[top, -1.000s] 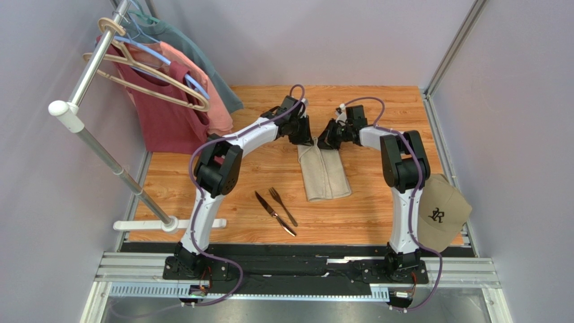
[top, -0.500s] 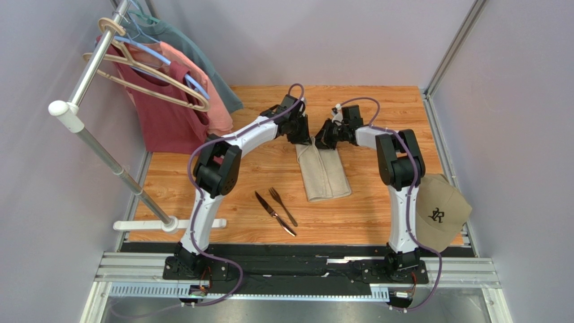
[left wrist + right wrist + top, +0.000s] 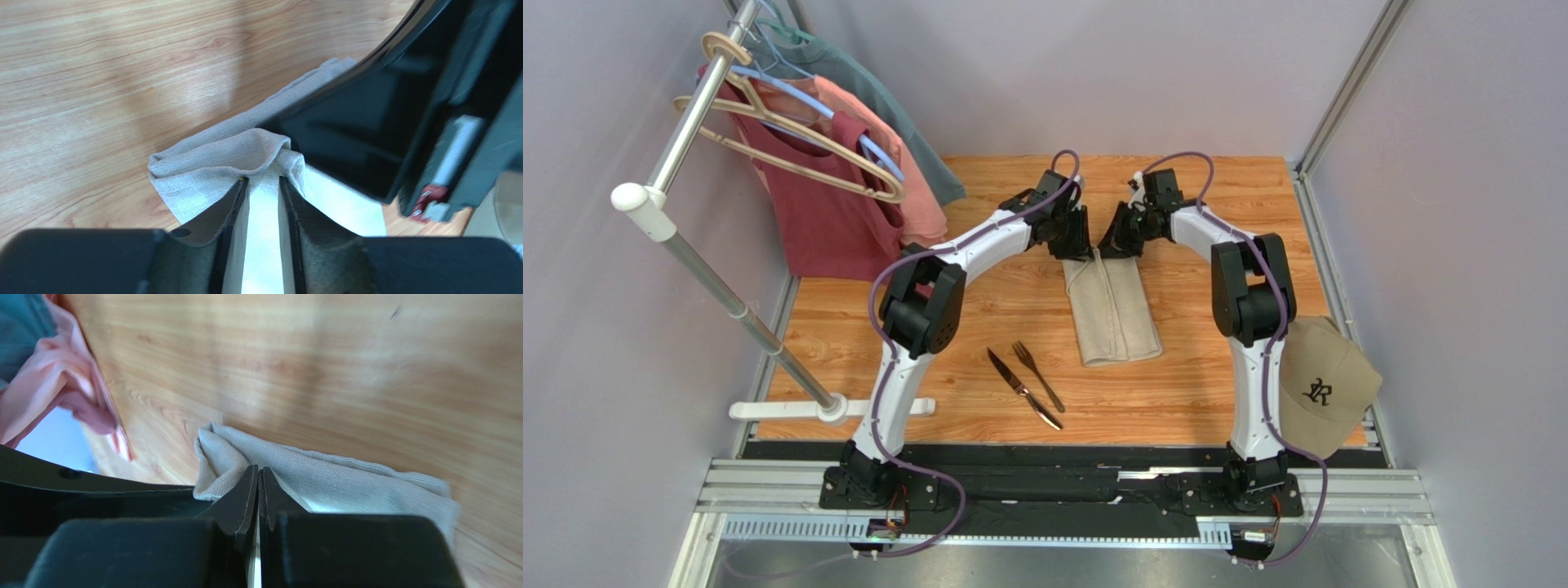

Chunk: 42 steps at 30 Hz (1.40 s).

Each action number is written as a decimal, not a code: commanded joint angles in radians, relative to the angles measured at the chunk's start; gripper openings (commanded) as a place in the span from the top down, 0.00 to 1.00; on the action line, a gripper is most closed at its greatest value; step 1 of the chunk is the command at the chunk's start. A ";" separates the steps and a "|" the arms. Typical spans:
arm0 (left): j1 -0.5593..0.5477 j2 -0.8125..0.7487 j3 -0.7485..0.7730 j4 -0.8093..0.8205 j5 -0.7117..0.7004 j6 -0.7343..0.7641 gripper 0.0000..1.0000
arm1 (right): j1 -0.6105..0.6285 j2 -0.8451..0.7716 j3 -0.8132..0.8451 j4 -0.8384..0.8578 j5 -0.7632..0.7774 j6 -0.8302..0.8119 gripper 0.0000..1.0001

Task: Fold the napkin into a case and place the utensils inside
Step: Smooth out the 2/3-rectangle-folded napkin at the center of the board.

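The beige napkin (image 3: pixel 1114 312) lies folded into a narrow strip in the middle of the wooden table (image 3: pixel 1210 380), its long axis running near to far. My left gripper (image 3: pixel 1078 245) is at its far left corner, jaws close together with bunched cloth (image 3: pixel 209 165) between the tips (image 3: pixel 263 180). My right gripper (image 3: pixel 1118 241) is at the middle of the far edge, jaws shut (image 3: pixel 258 471) on the cloth's edge (image 3: pixel 344 478). The dark fork (image 3: pixel 1038 374) and knife (image 3: pixel 1022 388) lie side by side on the table, near left of the napkin, untouched.
A tan cap (image 3: pixel 1320 386) with a dark logo sits at the table's right edge. A clothes rack (image 3: pixel 707 282) with red and pink shirts (image 3: pixel 830 184) stands at the far left. The pink shirt (image 3: pixel 67 398) shows in the right wrist view.
My right gripper has moved slightly farther back. The left gripper has barely shifted. The fork and knife have not moved.
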 commanded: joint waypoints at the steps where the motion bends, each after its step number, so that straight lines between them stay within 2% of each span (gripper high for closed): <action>1: -0.003 -0.032 0.045 0.030 0.050 0.025 0.66 | -0.012 -0.079 0.131 -0.204 0.182 -0.145 0.94; 5: -0.005 -0.084 0.002 0.038 0.075 0.027 0.64 | -0.015 -0.151 0.093 -0.292 0.321 -0.185 0.92; 7: -0.008 -0.115 -0.024 0.038 0.082 0.024 0.62 | -0.012 -0.223 -0.008 -0.278 0.357 -0.179 0.90; 10: -0.020 -0.133 -0.041 0.029 0.090 0.023 0.62 | -0.004 -0.344 -0.178 -0.215 0.370 -0.173 0.84; 11: -0.023 -0.136 -0.044 0.029 0.094 0.025 0.62 | -0.001 -0.372 -0.229 -0.191 0.364 -0.167 0.78; 13: -0.034 -0.127 -0.042 0.036 0.107 0.025 0.64 | 0.006 -0.422 -0.292 -0.135 0.304 -0.152 0.76; 17: -0.032 -0.048 0.033 -0.004 0.127 0.017 0.80 | 0.038 -0.473 -0.447 -0.063 0.195 -0.127 0.80; 23: -0.029 -0.014 0.070 -0.013 0.130 0.024 0.87 | 0.091 -0.525 -0.581 0.066 0.042 -0.073 0.88; 32: -0.013 0.124 0.153 -0.036 0.136 0.005 0.90 | 0.152 -0.565 -0.710 0.098 0.077 -0.079 0.93; 42: 0.001 0.187 0.248 -0.037 0.165 0.030 0.89 | 0.151 -0.567 -0.699 0.017 0.225 -0.179 0.96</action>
